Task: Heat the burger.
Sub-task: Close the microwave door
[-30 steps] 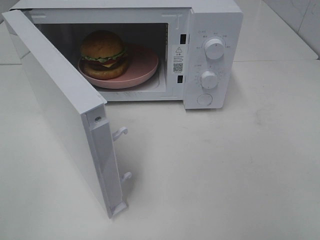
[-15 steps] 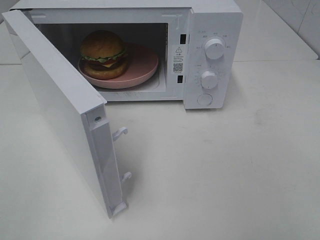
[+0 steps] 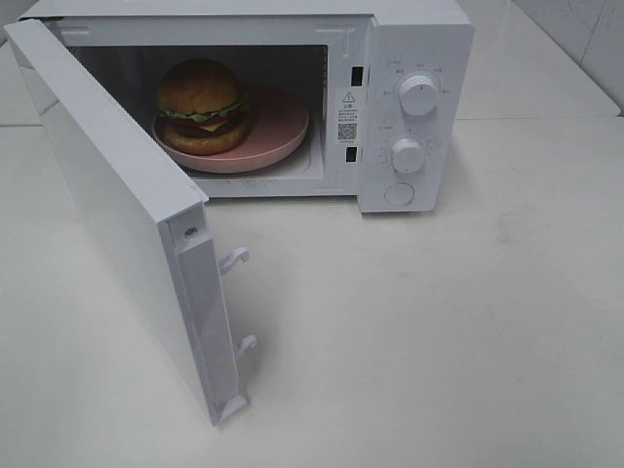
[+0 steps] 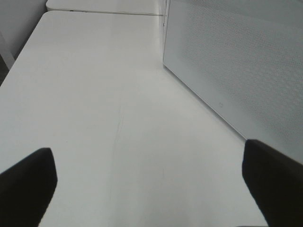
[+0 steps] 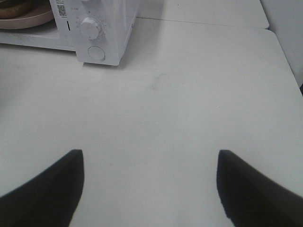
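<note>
The burger (image 3: pixel 202 105) stands on a round pink plate (image 3: pixel 278 136) inside the white microwave (image 3: pixel 419 39), left of the plate's middle. The microwave door (image 3: pixel 107 195) is swung wide open toward the front left. Neither gripper shows in the exterior high view. My left gripper (image 4: pixel 149 184) is open and empty above the table, with the door's outer face (image 4: pixel 236 61) beside it. My right gripper (image 5: pixel 149 189) is open and empty over bare table, some way in front of the control panel; the plate's edge (image 5: pixel 33 20) shows at that view's corner.
The control panel carries two round knobs (image 3: pixel 418 96) (image 3: pixel 407 155) and a round button (image 3: pixel 398 194). Two latch hooks (image 3: pixel 234 258) stick out of the door's free edge. White table (image 3: pixel 439 341) spreads in front and to the right.
</note>
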`<state>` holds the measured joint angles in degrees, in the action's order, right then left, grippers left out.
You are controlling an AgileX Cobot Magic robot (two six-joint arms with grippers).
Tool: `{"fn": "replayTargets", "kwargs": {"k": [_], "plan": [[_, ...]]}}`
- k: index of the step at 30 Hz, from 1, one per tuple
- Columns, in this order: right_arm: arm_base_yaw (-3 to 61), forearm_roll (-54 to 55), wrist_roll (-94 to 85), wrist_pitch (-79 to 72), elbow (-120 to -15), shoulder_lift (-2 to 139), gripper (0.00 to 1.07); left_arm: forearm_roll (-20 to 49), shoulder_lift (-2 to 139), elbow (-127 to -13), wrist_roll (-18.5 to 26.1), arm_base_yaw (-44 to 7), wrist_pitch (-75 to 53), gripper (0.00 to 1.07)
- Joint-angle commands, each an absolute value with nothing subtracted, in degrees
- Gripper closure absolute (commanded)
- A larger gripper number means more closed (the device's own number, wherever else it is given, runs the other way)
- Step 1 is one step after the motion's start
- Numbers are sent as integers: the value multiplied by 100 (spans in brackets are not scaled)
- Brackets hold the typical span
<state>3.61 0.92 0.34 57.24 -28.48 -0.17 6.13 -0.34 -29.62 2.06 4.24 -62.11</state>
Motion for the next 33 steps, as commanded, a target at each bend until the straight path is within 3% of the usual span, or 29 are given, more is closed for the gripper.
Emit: {"fn": "replayTargets", "kwargs": {"k": [1,33], "plan": [[315,115,92,5712,-2848,-189,32,636,-63,-2956,201,395,-6136,7],[315,109,92,5712,-2848,-189,32,636,-63,-2956,201,395,-6136,7]]}}
